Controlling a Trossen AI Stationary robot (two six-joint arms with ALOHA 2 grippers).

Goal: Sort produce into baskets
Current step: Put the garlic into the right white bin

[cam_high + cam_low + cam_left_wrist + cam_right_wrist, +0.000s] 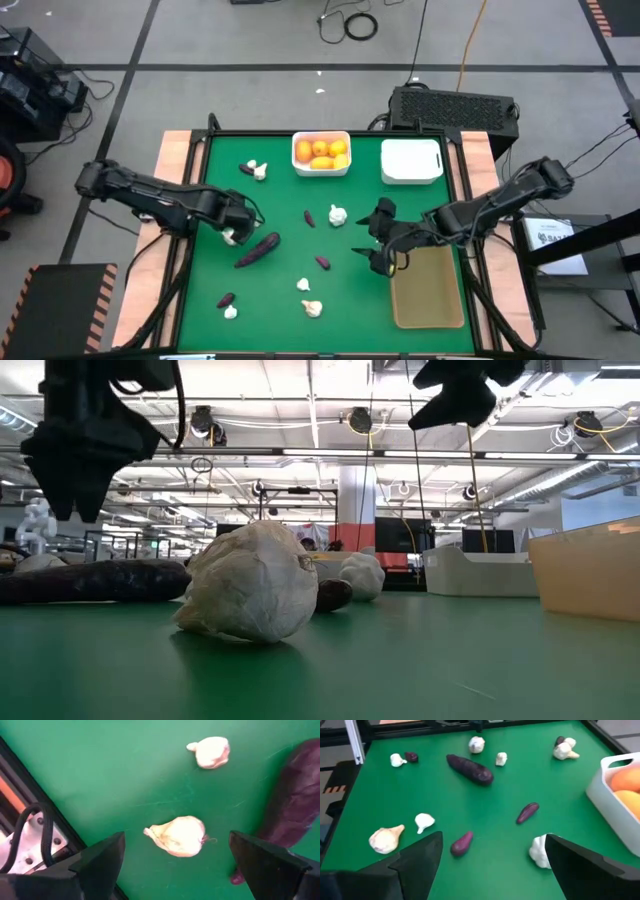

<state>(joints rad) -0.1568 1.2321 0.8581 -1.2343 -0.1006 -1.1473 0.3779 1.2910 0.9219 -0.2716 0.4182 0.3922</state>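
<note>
My left gripper [232,230] is open above the green mat near its left side. Its fingers stand on either side of a white garlic bulb [180,836] that lies on the mat, apart from it. A second bulb [210,751] and the long purple piece [257,250] lie close by. My right gripper [381,240] is open and empty above the mat, left of the tan tray [428,300]. Orange fruits [321,152] fill one white bin [321,168] at the far edge. The other white bin [411,161] holds nothing that shows.
Loose garlic bulbs [338,215] [313,309] [257,170] and small purple pieces [323,263] [225,299] lie scattered on the mat. A black box with a grille [455,105] stands behind the table. In the low view a garlic bulb [255,582] fills the foreground.
</note>
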